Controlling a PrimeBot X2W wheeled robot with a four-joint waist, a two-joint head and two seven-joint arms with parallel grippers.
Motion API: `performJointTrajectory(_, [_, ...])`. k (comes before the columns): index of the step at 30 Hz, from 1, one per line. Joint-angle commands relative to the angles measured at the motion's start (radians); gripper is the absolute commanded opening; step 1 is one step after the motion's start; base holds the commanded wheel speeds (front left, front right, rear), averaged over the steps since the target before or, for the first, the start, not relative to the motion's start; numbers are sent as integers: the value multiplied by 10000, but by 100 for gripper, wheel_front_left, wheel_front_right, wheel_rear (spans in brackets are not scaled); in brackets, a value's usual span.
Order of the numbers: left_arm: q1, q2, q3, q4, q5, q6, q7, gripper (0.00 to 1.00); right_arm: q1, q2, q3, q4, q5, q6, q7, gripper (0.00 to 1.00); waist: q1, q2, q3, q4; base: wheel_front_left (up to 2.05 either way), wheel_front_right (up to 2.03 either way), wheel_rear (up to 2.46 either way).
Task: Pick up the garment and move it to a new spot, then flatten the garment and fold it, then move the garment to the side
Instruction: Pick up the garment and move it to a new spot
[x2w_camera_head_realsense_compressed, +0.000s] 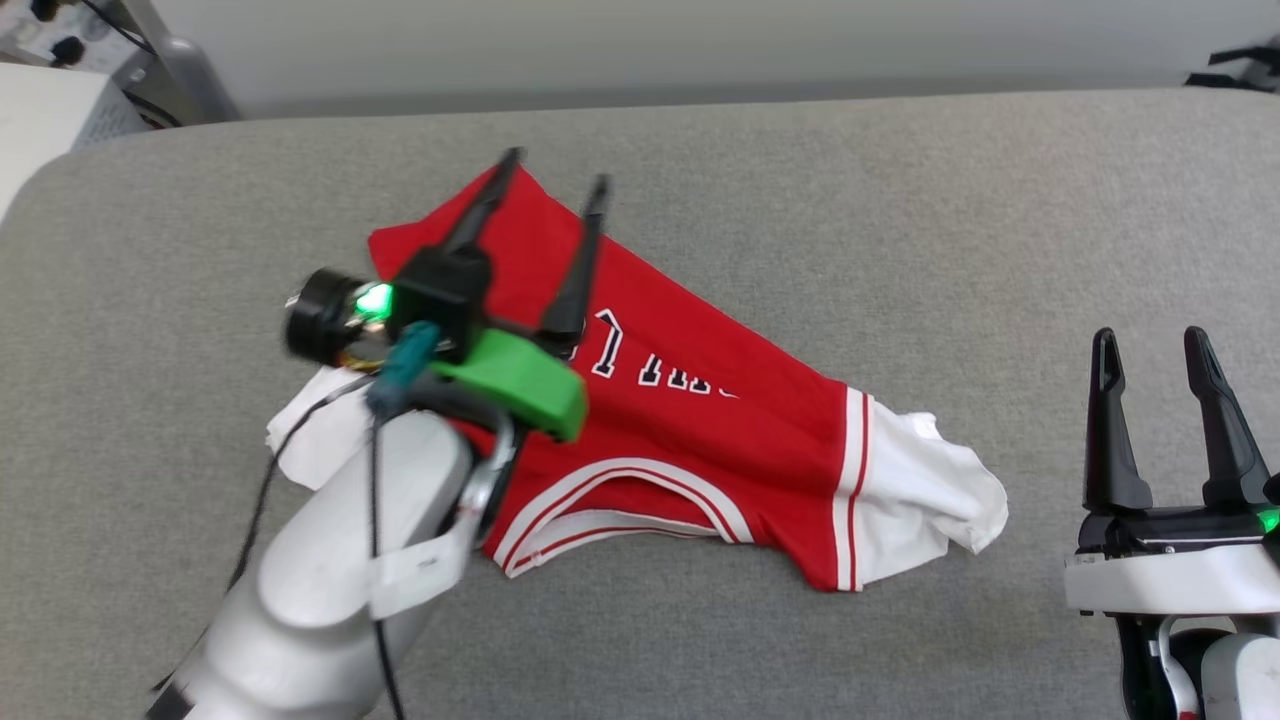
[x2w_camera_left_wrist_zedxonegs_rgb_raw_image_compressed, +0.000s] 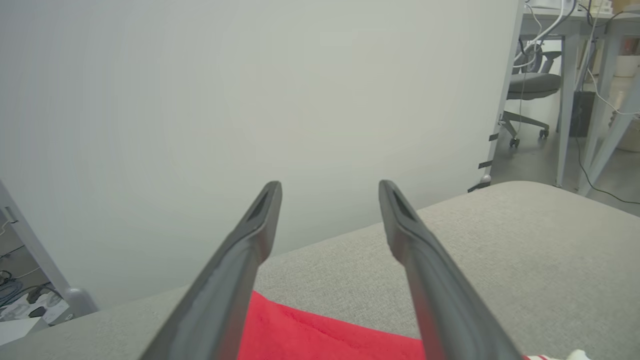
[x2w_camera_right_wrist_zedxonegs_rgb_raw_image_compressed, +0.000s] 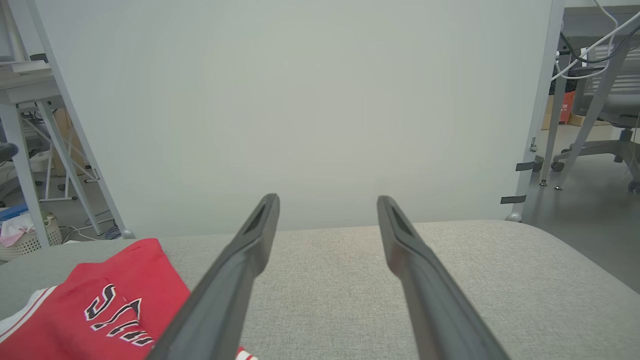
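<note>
So, shirt (x2w_camera_head_realsense_compressed: 700, 430): red jersey tee lying rumpled and slantwise on the gray padded surface (x2w_camera_head_realsense_compressed: 900, 200), a bit left of the middle from our head camera. It's neither flat nor folded.
Shirt details: the striped collar trim (x2w_camera_head_realsense_compressed: 620, 480) is on the near edge, facing us. The black lettering (x2w_camera_head_realsense_compressed: 650, 365) with its white outline is partly lost in creases. One white sleeve (x2w_camera_head_realsense_compressed: 930, 490) sticks out to the right, and the other sleeve (x2w_camera_head_realsense_compressed: 310, 430) peeks out beside our left forearm.
Left gripper (x2w_camera_head_realsense_compressed: 556, 168): over the far red end of the shirt, fingers pointing away from us. They're spread wide with nothing pinched between them, so it's empty-handed. It's well above the cloth, not touching it.
Right gripper (x2w_camera_head_realsense_compressed: 1150, 335): down at the lower right, well apart from the shirt, over bare gray padding. Its fingers are also apart and hold nothing.
Background: a pale panel (x2w_camera_right_wrist_zedxonegs_rgb_raw_image_compressed: 300, 100) stands behind the far edge of the padding, with an office chair (x2w_camera_left_wrist_zedxonegs_rgb_raw_image_compressed: 535, 82) beyond it.
</note>
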Motion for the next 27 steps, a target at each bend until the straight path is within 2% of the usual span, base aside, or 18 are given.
performJointTrajectory(1, [529, 162, 465, -269, 226, 162, -57, 100, 130, -18, -10, 42, -86, -7, -47, 100, 0, 0, -330, 288, 0, 0, 0])
performJointTrajectory(6, [2360, 432, 2213, -1048, 931, 516, -57, 100, 260, -18, 37, 97, -98, -7, -47, 100, 0, 0, -547, 350, 0, 0, 0])
performJointTrajectory(12, [4376, 77, 3903, -1680, 1668, 533, -58, 100, 441, -18, 34, 129, -127, -7, -47, 100, 0, 0, -777, 442, 0, 0, 0])
performJointTrajectory(19, [6050, -664, 5403, -2184, 2485, -141, -58, 100, 768, -18, 272, 305, -260, -7, -47, 100, 0, 0, -1085, 574, 0, 0, 0])
performJointTrajectory(27, [6941, -1407, 6073, -2090, 3436, -1036, -58, 100, 1168, -18, 682, 597, -575, -7, -48, 100, 0, 0, -1375, 672, 0, 0, 0])
